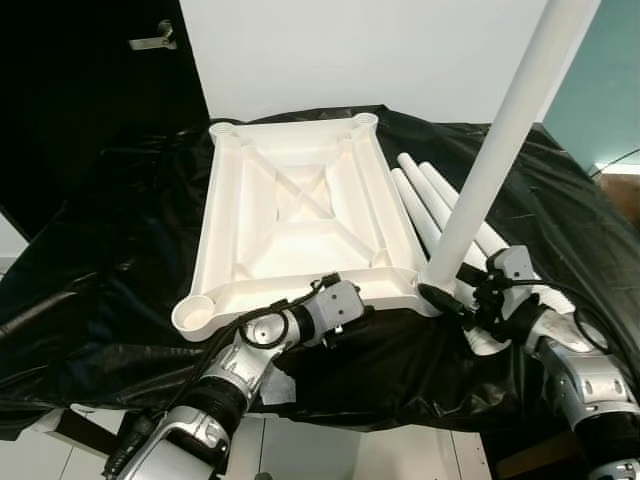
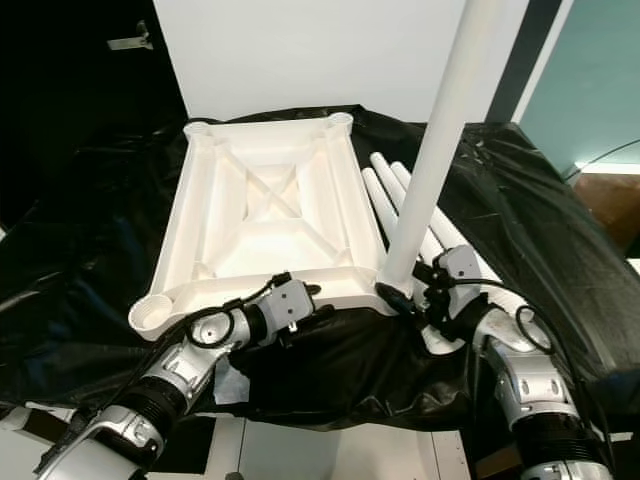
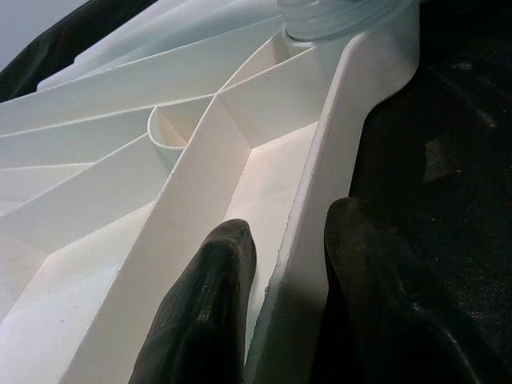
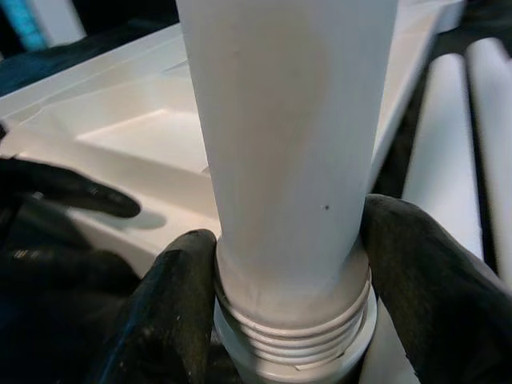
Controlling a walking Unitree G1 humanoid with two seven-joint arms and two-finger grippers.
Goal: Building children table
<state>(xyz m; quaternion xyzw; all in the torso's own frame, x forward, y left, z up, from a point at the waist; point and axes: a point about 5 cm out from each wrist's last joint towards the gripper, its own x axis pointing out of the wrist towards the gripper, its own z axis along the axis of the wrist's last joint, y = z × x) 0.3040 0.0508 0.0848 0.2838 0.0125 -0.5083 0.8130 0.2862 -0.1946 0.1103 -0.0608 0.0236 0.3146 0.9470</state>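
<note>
The white table top (image 1: 290, 210) lies upside down on the black cloth, its ribs and corner sockets facing up. My left gripper (image 1: 343, 300) is shut on its near rim (image 3: 312, 232), one finger inside the rim and one outside. A white table leg (image 1: 500, 140) stands nearly upright, leaning slightly right, at the near right corner socket. Its threaded lower end (image 4: 292, 336) sits just above the socket. My right gripper (image 4: 288, 296) is shut around the leg just above the threads.
Three spare white legs (image 1: 432, 200) lie on the cloth right of the table top. The near left corner socket (image 1: 195, 312) is empty. The black cloth (image 1: 110, 250) drapes over the work surface's front edge. A white wall stands behind and a dark door (image 1: 90, 90) at far left.
</note>
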